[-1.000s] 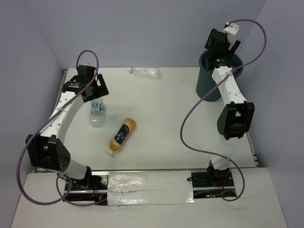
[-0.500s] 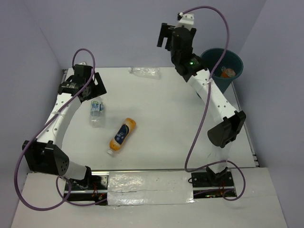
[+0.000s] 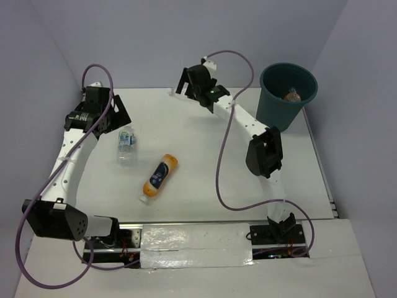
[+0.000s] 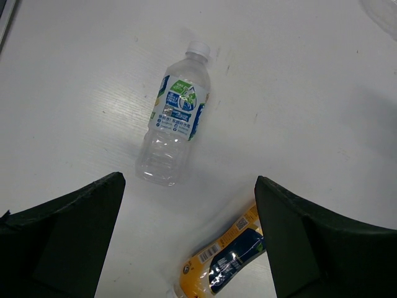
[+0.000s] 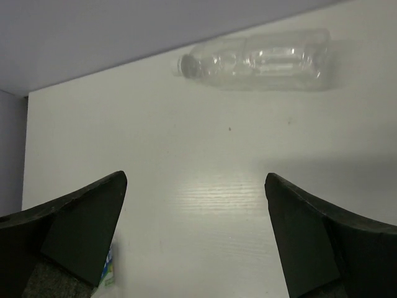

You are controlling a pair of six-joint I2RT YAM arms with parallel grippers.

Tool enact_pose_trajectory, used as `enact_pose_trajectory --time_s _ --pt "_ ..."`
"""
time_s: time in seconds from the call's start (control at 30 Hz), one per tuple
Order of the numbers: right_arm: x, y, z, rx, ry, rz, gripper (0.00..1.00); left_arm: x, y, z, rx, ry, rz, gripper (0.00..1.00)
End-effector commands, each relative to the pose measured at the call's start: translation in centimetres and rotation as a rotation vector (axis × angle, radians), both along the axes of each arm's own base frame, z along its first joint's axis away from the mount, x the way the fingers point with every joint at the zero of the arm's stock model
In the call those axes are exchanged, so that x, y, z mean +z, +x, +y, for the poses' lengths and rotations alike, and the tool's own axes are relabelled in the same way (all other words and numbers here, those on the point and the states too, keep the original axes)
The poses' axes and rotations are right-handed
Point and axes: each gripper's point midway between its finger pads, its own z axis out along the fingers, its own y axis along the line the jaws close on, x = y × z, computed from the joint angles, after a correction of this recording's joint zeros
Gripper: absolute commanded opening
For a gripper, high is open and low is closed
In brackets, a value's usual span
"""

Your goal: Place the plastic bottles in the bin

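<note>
1. Top view: the bin (image 3: 273,108) stands at the far right corner of the table (image 3: 205,180), and one bottle (image 3: 293,95) lies inside it. The labelled bottle (image 3: 126,144) and the orange bottle (image 3: 159,176) lie on their sides left of centre, near each other but apart.
2. Left wrist view: the left gripper (image 4: 189,183) hangs above the labelled bottle, spread wide and empty. The bottle looks empty, so it is probably light, thin-walled and prone to roll. Grip across the labelled mid-body.
3. Right wrist view: the right gripper (image 5: 195,179) is also spread and empty. It faces the clear bottle (image 5: 260,60), which lies at the table's far edge. The smooth, crushable shell calls for a gentle squeeze at the middle.
</note>
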Motion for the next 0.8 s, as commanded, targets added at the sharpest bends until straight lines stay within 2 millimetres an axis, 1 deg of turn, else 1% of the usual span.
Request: enact_pose_trajectory --time_s 0.0,0.03,0.07,0.1,0.13,0.17,0.2,0.23,0.27,0.3,0.33,0.37,0.43,0.47,0.53,0.57,0.6,0.63,0.67,0.7,0.73,0.77 --pt "0.0 0.0 2.4 -0.056 0.254 0.049 1.0 0.7 -0.6 -0.1 -0.011 -0.008 -0.022 1.0" --pt "-0.9 0.3 2.3 -0.084 0.275 0.057 1.0 0.7 -0.6 -0.1 -0.011 -0.011 -0.019 0.99" --pt "-2.3 0.3 2.3 -0.132 0.327 0.087 1.0 0.6 -0.7 -0.1 -0.01 -0.012 -0.012 0.99" --pt "-2.0 0.8 2.5 -0.149 0.376 0.062 1.0 0.5 -0.7 -0.2 -0.013 -0.015 -0.007 0.99" --pt "-2.2 0.9 2.5 -0.167 0.409 0.058 1.0 0.5 -0.7 -0.3 -0.02 -0.017 -0.006 1.0" --pt "-3.4 0.9 2.5 -0.203 0.457 0.079 1.0 0.4 -0.7 -0.3 -0.021 -0.018 -0.006 0.99" --pt "-3.1 1.3 2.6 -0.223 0.494 0.063 1.0 0.2 -0.8 -0.2 -0.018 -0.016 -0.001 0.99" --pt "-4.2 1.8 2.6 -0.258 0.525 0.076 1.0 0.2 -0.8 -0.2 -0.016 -0.013 -0.001 0.99" --pt "-3.8 2.2 2.8 -0.273 0.55 0.071 1.0 0.1 -0.9 -0.2 -0.016 -0.011 -0.001 0.99" --pt "-4.6 2.4 2.9 -0.292 0.559 0.09 1.0 0.0 -0.9 -0.1 -0.019 -0.008 0.0 0.99" --pt "-6.0 2.9 3.1 -0.317 0.58 0.11 1.0 0.0 -1.0 -0.1 -0.018 -0.005 0.0 0.99" --pt "-5.9 3.4 3.1 -0.335 0.603 0.106 1.0 -0.2 -1.1 0.0 -0.017 -0.001 0.003 0.99" --pt "-6.4 3.9 3.2 -0.358 0.634 0.099 1.0 -0.2 -1.0 0.0 -0.02 0.002 -0.002 0.99" --pt "-7.0 4.3 3.3 -0.377 0.646 0.1 1.0 -0.1 -1.1 0.0 -0.021 0.001 -0.004 0.99" --pt "-7.5 4.8 3.0 -0.41 0.66 0.093 1.0 -0.3 -1.0 -0.1 -0.025 -0.002 0.0 0.99" --pt "-8.4 5.1 2.9 -0.42 0.658 0.095 1.0 -0.4 -1.0 -0.3 -0.034 -0.007 0.004 0.99" --pt "-8.6 5.6 2.6 -0.426 0.671 0.092 0.99 -0.5 -1.0 -0.3 -0.032 -0.013 0.005 0.99" --pt "-8.2 6.1 2.5 -0.432 0.692 0.09 0.98 -0.6 -0.8 -0.5 -0.037 -0.022 0.003 0.99" --pt "-9.6 6.3 2.3 -0.443 0.677 0.109 0.98 -0.9 -0.8 -0.7 -0.04 -0.028 0.007 1.0" --pt "-9.8 6.8 2.0 -0.445 0.673 0.107 0.98 -1.0 -0.6 -0.8 -0.042 -0.032 0.006 0.99" --pt "-9.3 7.2 2.0 -0.437 0.682 0.096 0.98 -1.1 -0.6 -0.7 -0.044 -0.031 0.01 0.99" --pt "-9.5 7.6 1.8 -0.438 0.681 0.093 0.99 -1.3 -0.6 -0.7 -0.043 -0.026 0.016 0.99"
